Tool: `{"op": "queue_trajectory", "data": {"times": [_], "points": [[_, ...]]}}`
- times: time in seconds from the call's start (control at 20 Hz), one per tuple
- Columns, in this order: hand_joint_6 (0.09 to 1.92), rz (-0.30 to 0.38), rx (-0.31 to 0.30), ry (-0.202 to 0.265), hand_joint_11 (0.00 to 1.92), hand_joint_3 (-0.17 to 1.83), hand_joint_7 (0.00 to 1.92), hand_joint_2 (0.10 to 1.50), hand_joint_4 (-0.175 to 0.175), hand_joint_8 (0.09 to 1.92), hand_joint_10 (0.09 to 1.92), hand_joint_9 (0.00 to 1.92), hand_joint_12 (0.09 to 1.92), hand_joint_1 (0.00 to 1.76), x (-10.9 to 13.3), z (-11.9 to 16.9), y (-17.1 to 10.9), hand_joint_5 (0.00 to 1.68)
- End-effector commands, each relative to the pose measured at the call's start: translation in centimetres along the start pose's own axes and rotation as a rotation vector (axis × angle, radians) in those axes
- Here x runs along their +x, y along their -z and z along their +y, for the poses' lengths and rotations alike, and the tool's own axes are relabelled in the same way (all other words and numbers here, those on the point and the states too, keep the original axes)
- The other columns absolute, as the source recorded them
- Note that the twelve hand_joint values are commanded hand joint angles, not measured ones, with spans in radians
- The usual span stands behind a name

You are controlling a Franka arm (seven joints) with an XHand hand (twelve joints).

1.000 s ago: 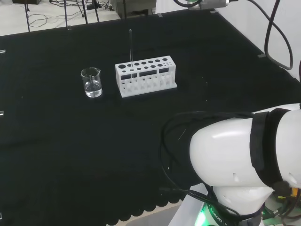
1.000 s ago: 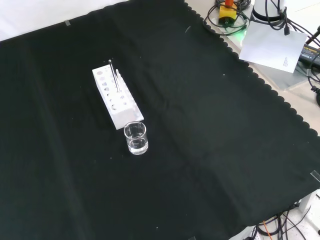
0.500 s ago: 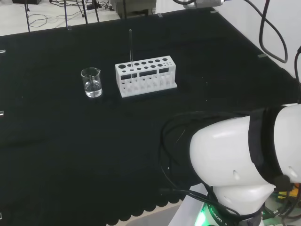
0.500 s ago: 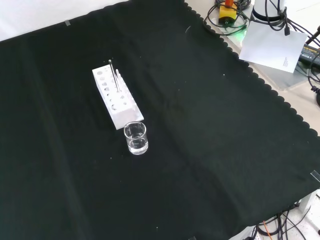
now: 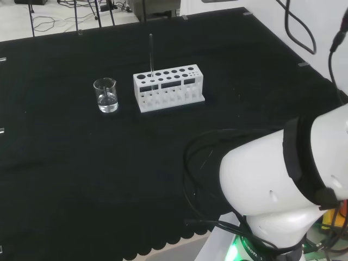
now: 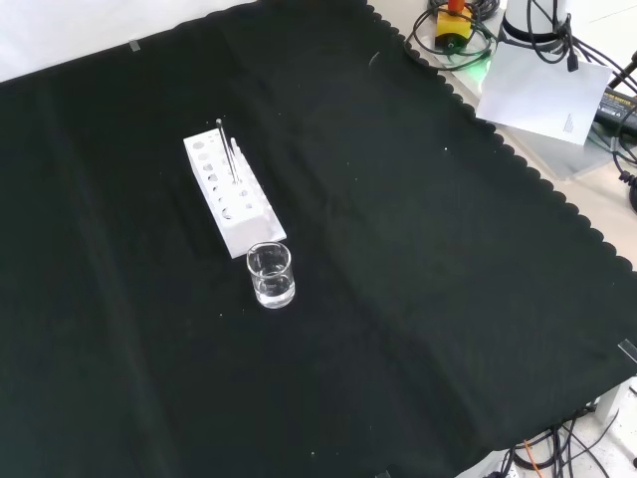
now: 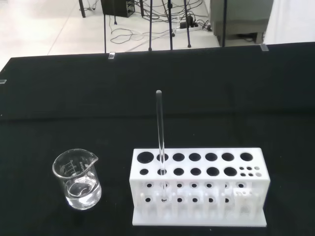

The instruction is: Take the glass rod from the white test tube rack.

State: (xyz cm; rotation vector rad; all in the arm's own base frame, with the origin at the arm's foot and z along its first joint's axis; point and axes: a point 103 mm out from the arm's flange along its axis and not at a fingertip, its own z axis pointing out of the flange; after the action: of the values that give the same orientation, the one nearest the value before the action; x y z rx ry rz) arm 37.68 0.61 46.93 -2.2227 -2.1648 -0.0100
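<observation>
A white test tube rack (image 5: 168, 87) (image 6: 230, 193) (image 7: 198, 186) stands on the black cloth. A clear glass rod (image 5: 151, 53) (image 6: 227, 154) (image 7: 160, 137) stands upright in a hole near the rack's end that faces the beaker. The wrist view looks at the rack and rod from a distance, across open cloth.
A small glass beaker (image 5: 106, 95) (image 6: 271, 275) (image 7: 78, 179) with a little clear liquid stands on the cloth just off the rack's end. The arm's white links (image 5: 277, 190) fill the head view's lower right. Cables and a paper sheet (image 6: 542, 90) lie past the cloth's scalloped edge.
The arm's white link in the head view has swung a little upward and rightward. Rack, rod and beaker have not moved.
</observation>
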Motion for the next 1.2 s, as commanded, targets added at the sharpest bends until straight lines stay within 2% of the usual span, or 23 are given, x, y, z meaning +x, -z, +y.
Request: {"op": "queue_trajectory", "data": {"times": [0.05,0.3,0.7,1.2], "points": [[0.09,-0.008,0.0,0.042,0.0,-0.04,0.0,1.19,-0.152,0.09,0.09,0.0,0.09,0.49,0.3,6.3,-1.1,0.0],[0.09,-0.046,0.036,0.04,0.0,-0.04,0.0,1.19,-0.154,0.09,0.09,0.0,0.09,0.49,0.9,10.4,-3.1,0.0],[0.09,-0.051,0.076,0.059,0.0,-0.04,0.0,1.19,-0.159,0.09,0.09,0.0,0.09,0.53,1.3,15.9,-7.1,0.0],[0.09,-0.036,0.113,0.086,0.03,-0.04,0.0,1.21,-0.168,0.09,0.09,0.0,0.09,0.53,0.1,18.3,-13.9,0.0]]}}
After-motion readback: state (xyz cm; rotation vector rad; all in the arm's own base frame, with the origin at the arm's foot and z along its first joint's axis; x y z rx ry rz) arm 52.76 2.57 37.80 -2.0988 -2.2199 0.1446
